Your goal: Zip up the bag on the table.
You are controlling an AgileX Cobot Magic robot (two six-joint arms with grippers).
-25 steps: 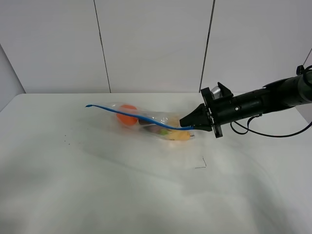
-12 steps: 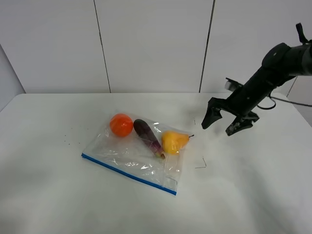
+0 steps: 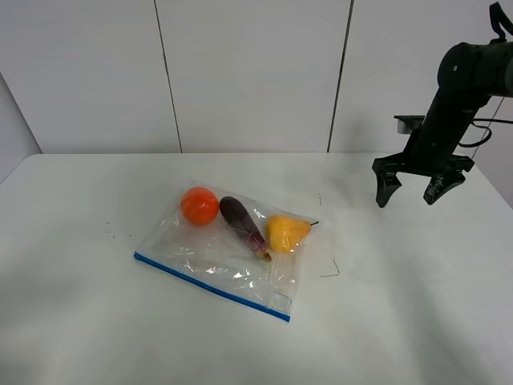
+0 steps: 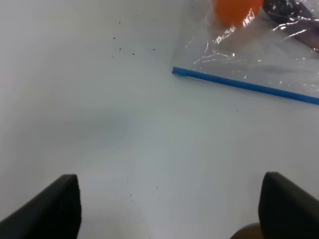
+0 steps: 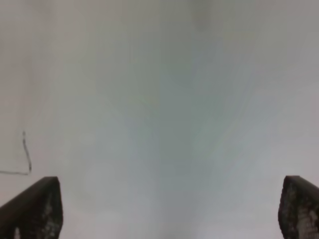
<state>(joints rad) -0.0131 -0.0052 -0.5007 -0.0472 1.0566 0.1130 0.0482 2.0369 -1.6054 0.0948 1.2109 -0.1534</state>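
Observation:
The clear bag (image 3: 220,253) lies flat on the white table (image 3: 96,321), its blue zipper strip (image 3: 212,287) along the near edge. Through the plastic show an orange ball (image 3: 199,205), a purple eggplant (image 3: 243,226) and a yellow pear (image 3: 285,233). My right gripper (image 3: 414,190) hangs open above the table's far right, well clear of the bag, with nothing between its fingers. In the left wrist view my left gripper (image 4: 169,209) is open over bare table, with the bag's corner (image 4: 249,59) and zipper strip (image 4: 244,86) beyond it. The left arm is out of the exterior high view.
A few small dark specks (image 3: 112,233) dot the table left of the bag. A thin dark angle mark (image 3: 333,269) lies on the table right of the bag. The right wrist view shows bare white tabletop (image 5: 159,124) and a thin corner mark (image 5: 26,157).
My right gripper let go of the bag's zipper end, opened, and drew back up to the far right. The bag dropped flat on the table.

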